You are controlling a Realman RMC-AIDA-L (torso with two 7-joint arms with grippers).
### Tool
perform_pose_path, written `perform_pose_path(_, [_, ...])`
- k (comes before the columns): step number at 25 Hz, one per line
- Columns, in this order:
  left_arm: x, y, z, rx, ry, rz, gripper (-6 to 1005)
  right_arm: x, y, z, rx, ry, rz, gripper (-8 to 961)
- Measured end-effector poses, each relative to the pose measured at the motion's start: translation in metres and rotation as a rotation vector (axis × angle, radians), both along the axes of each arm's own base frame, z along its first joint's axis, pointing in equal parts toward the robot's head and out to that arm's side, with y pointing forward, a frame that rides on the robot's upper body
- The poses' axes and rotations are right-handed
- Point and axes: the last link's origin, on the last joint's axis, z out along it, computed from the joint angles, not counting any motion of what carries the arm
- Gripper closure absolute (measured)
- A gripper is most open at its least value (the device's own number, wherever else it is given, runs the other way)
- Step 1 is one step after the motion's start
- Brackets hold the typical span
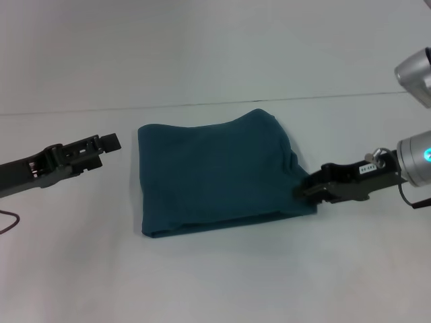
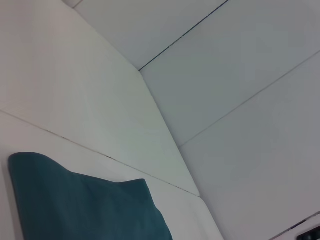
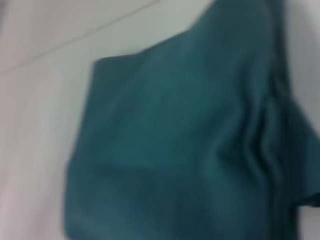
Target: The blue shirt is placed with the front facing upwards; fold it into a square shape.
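Observation:
The blue shirt (image 1: 215, 171) lies folded into a rough rectangle in the middle of the white table (image 1: 222, 282), plain teal side up, with layered edges along its near and right sides. My right gripper (image 1: 308, 188) is at the shirt's right edge near the front corner, touching the cloth. The right wrist view is filled by the blue shirt (image 3: 175, 150) with ridged folds on one side. My left gripper (image 1: 111, 142) hovers to the left of the shirt, a short gap away from it. A corner of the blue shirt (image 2: 80, 205) shows in the left wrist view.
The table's back edge (image 1: 202, 104) meets a pale wall behind the shirt. A thin dark cable (image 1: 7, 221) lies at the far left by the left arm. Bare tabletop surrounds the shirt on all sides.

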Motion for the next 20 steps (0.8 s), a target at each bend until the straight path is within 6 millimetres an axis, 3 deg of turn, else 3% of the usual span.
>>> perform_pose_path(5, [0.001,0.000,0.000,-0.001,-0.001,-0.002,50,0.006,0.005,-0.001,0.018,-0.062,-0.011,519])
perform_pose_path(12, [0.000,0.001,-0.003,-0.039,0.014,0.014,50,-0.030,0.008,0.042,0.077,0.085,0.104,517])
perform_pose_path(17, [0.000,0.012,-0.025,-0.167,0.074,0.123,49,-0.035,0.010,0.065,0.095,0.118,0.162,517])
perform_pose_path(20, [0.010,0.025,-0.046,-0.217,0.119,0.171,49,-0.041,0.011,0.076,0.118,0.155,0.220,516])
